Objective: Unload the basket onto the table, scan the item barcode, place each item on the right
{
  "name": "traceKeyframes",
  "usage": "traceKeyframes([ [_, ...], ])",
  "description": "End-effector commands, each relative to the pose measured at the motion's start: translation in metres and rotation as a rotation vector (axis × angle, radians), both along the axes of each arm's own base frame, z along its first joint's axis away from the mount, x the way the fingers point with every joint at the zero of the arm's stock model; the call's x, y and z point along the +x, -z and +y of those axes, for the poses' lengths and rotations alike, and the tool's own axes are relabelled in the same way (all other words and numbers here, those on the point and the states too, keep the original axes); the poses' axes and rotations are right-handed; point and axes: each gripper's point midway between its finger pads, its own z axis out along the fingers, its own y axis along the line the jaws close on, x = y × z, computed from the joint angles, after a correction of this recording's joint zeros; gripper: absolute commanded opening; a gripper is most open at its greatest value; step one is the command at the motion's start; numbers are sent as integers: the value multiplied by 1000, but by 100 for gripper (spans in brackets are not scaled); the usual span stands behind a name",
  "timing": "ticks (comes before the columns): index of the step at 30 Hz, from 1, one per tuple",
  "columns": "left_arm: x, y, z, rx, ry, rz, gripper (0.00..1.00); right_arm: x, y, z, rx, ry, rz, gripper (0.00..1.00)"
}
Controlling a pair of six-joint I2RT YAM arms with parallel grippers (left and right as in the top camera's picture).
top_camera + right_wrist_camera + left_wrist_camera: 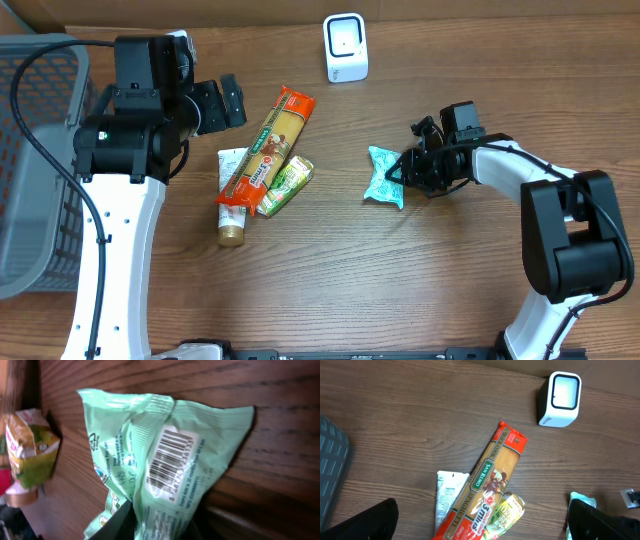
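Showing a wooden table from above, with the mint-green packet lying flat right of centre, well apart from the white scanner, which stands upright at the far edge. The right gripper reaches in from the right and meets the packet's right-hand end; in the right wrist view its dark fingers press against both sides of that end, so the claw is clamped on the packet, which rests on the wood. The barcode, printed on a white label, faces upward toward the wrist camera. The left gripper hangs above the table at the far left with its fingers spread wide and nothing between them. Below and in front of it lies a cluster of three items: an orange spaghetti pack set diagonally, a white tube partly under the pack's lower end, and a yellow-green pouch touching the pack's right side. A grey basket occupies the left edge of the table.
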Motion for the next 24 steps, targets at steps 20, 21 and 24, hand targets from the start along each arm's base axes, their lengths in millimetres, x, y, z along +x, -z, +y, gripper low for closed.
traceKeyframes([
  [20,1,-3,2,0,-18,-9,100,7,-108,-95,-914,266,-149,4],
  [21,1,-3,2,0,-18,-9,100,4,-113,-101,-1006,254,-178,4],
  [24,1,-3,2,0,-18,-9,100,-1,-130,-109,-1242,206,-268,4],
])
